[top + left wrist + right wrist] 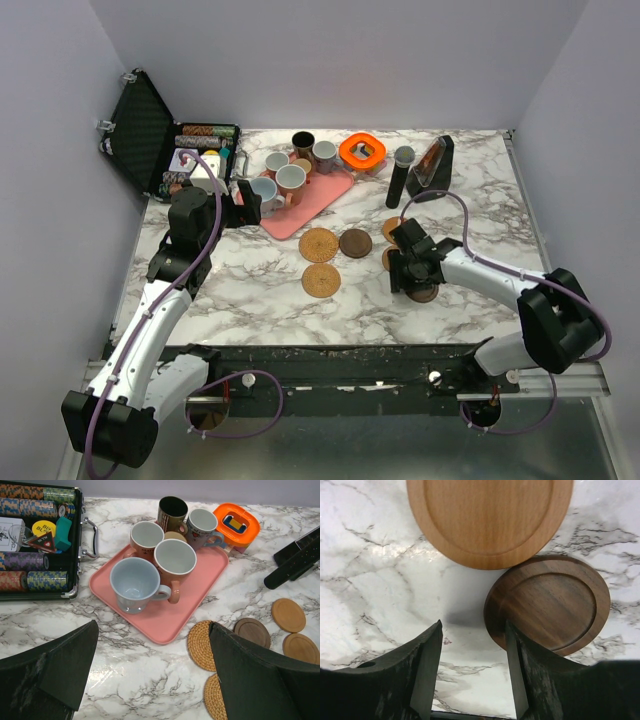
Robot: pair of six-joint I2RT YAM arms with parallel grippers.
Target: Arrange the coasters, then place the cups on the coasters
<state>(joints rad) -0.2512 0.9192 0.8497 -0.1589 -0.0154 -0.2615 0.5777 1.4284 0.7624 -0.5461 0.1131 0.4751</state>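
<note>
Several cups stand close together on a pink tray (pixel 165 620): a pale blue one (pixel 135 582), two pinkish-brown (pixel 175 562) (pixel 146 537), a black one (pixel 172 512), a grey one (pixel 202 527) and a small copper one (pixel 175 536). My left gripper (pixel 152 675) hovers open just left of the tray, holding nothing. Two woven coasters (pixel 319 244) (pixel 321 280) and a dark one (pixel 355 243) lie mid-table. My right gripper (pixel 474 627) is low over the marble, open. Its right finger overlaps the rim of a dark coaster (pixel 550 602), with a tan coaster (pixel 490 520) just beyond. Marble and the dark coaster's edge show between its fingers.
An open black case of poker chips (pixel 160 140) stands at the back left. An orange ring-shaped object (pixel 362 150), a tall black cylinder (pixel 400 175) and a dark wedge-shaped stand (pixel 432 165) sit behind the coasters at the back right. One more tan coaster lies near the right arm.
</note>
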